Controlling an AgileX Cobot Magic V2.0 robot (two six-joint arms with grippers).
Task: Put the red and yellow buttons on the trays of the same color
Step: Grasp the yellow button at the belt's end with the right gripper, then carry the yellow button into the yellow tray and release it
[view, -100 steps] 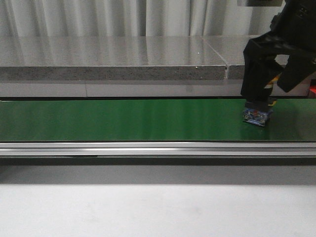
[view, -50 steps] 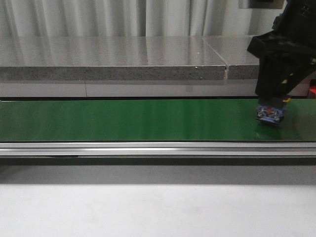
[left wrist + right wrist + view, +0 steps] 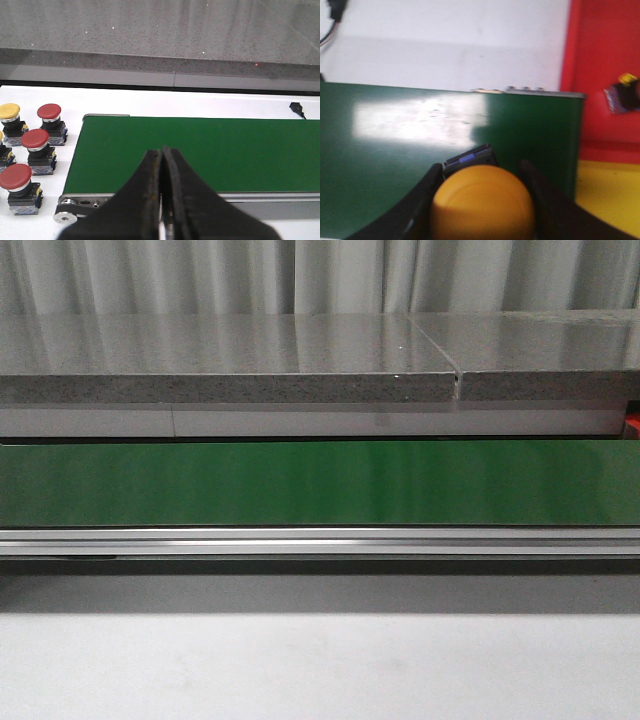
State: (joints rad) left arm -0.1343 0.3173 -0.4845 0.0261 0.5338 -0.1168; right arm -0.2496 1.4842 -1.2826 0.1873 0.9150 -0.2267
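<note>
Gone from the front view, the right gripper [image 3: 482, 200] clamps a yellow button [image 3: 482, 202] at lower centre (above the green belt [image 3: 395, 150]); the left gripper [image 3: 163, 200] is closed, empty.

Right gripper [image 3: 482, 200] clamps yellow button [image 3: 482, 202] above green belt [image 3: 395, 150].

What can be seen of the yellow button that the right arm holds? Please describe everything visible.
The yellow button has a smooth, rounded, orange-yellow cap that looks like matte plastic. Behind the cap, a dark base with a small blue mark shows. It sits between the two black fingers of the right gripper, which press on both sides of the cap. It hangs over the green belt, near the belt's end, close to the yellow tray and the red tray. Its lower part is hidden.
</note>
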